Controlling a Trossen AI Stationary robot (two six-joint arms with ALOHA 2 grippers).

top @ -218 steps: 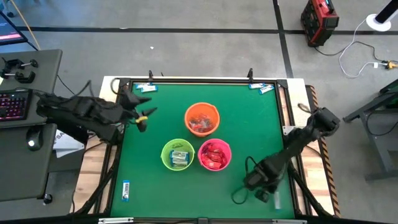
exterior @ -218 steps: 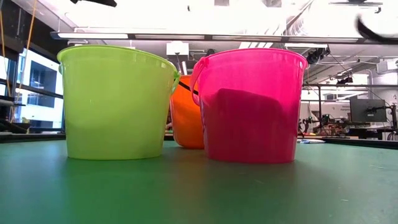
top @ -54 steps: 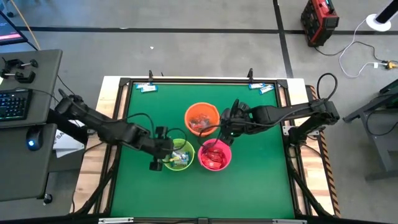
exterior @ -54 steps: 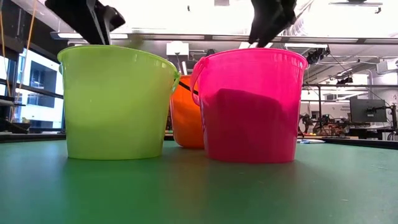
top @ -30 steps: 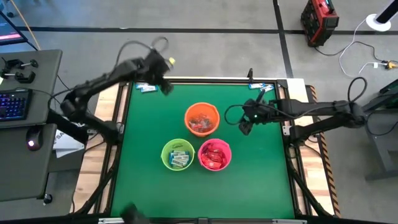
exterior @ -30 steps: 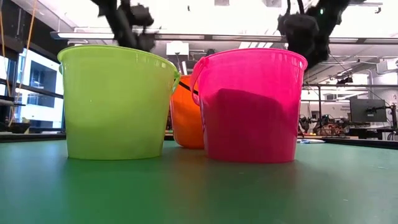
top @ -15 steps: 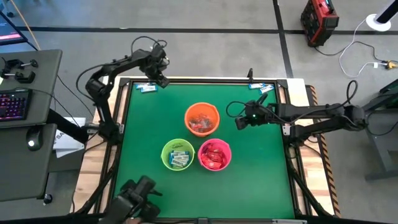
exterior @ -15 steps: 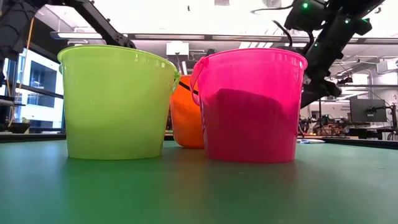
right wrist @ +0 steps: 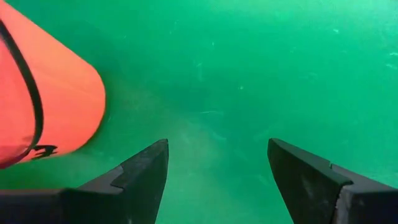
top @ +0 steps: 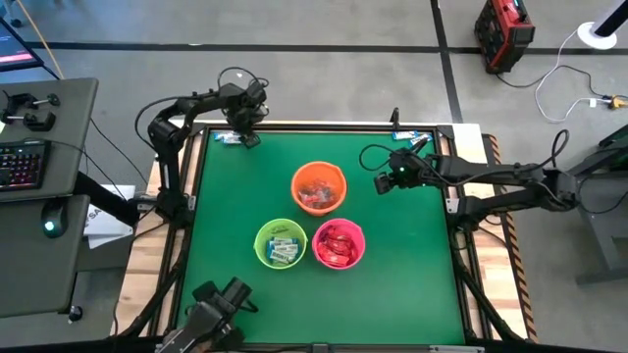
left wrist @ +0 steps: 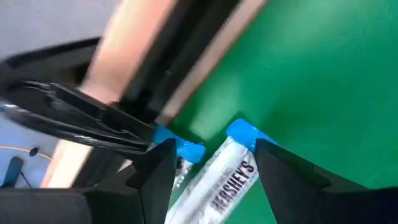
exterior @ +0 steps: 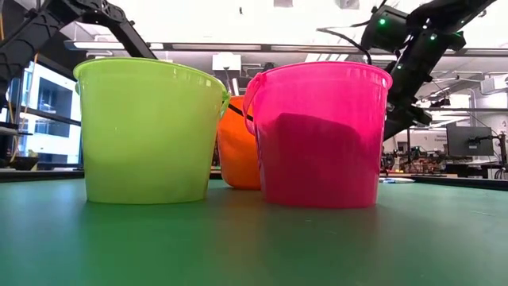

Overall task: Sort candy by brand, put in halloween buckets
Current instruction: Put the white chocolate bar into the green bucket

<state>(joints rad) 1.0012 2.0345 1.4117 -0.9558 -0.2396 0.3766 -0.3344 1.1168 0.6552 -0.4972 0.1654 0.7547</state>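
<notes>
Left tool [left wrist: 211, 168], fingers half open, hovers over a blue-and-white candy [left wrist: 230, 180] at the bench's [top: 412, 294] far left corner: pickup step. Next, I judge: descend, close, carry to the green bucket [top: 281, 243]. Right tool [right wrist: 217, 168], empty and wide, waits beside the orange bucket [right wrist: 43, 106].

Three buckets [top: 319, 188] clustered mid-table [top: 412, 275]; candy [top: 233, 138] at far-left corner.
</notes>
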